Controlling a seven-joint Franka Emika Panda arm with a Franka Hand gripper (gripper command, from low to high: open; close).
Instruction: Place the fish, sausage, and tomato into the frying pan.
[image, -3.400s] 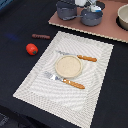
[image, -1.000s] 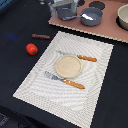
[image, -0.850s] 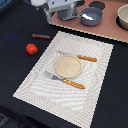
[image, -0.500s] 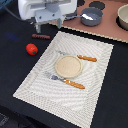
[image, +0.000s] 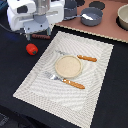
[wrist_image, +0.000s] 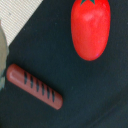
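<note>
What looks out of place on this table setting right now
The tomato and sausage lie loose on the dark cloth, off the placemat, while plate and cutlery sit neatly on it. Nothing looks spilled or damaged.

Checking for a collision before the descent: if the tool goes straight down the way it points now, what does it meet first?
Probably the sausage, lying on the dark cloth beneath the tool; the tomato sits off to one side. Depth is unclear, so this is a best guess.
</note>
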